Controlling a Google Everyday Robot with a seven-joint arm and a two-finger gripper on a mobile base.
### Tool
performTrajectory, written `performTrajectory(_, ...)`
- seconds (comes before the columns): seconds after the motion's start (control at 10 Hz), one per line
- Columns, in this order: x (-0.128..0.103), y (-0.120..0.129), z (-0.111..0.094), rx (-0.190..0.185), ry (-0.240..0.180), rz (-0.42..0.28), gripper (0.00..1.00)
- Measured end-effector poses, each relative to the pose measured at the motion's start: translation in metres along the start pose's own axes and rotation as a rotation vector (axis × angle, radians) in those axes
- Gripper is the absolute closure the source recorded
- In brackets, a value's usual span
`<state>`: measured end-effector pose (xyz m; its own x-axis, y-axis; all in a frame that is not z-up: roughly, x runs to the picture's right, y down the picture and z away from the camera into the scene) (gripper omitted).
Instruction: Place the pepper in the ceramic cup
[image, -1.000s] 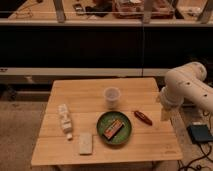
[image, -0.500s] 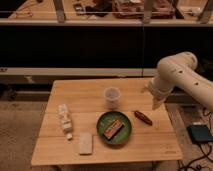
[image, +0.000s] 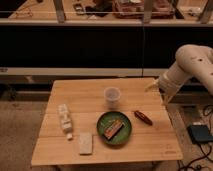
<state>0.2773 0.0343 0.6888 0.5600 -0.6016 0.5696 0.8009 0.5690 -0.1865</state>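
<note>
Lying Free, the Pepper Awaits a Grasp

The pepper (image: 143, 117) rests on the table (image: 75, 95) just right of the green plate (image: 125, 140), apart from the ceramic cup (image: 112, 96), so probably reachable from above. The gripper (image: 152, 85) hangs over the table's back right edge; it is partly open.

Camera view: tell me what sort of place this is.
Probably a robot test lab: a wooden table set with a cup, pepper and plate, cluttered shelving behind, and the end effector near the table's far right corner.
</note>
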Motion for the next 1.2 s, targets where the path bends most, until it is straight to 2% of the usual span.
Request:
performTrajectory(0.2,0.026,0.039,-0.013,-0.100,0.024,-0.144,0.35)
performTrajectory(0.4,0.037,0.060,-0.021,-0.148,0.026,-0.199,0.35)
performTrajectory(0.6,0.038,0.062,-0.022,-0.157,0.019,-0.220,0.35)
performTrajectory(0.7,0.034,0.059,-0.020,-0.147,0.010,-0.232,0.35)
performTrajectory(0.9,0.030,0.040,-0.015,-0.073,0.041,-0.306,0.35)
performTrajectory(1.0,0.028,0.027,-0.012,-0.021,0.074,-0.365,0.35)
performTrajectory(1.2,0.017,0.004,-0.009,0.097,0.169,-0.521,0.35)
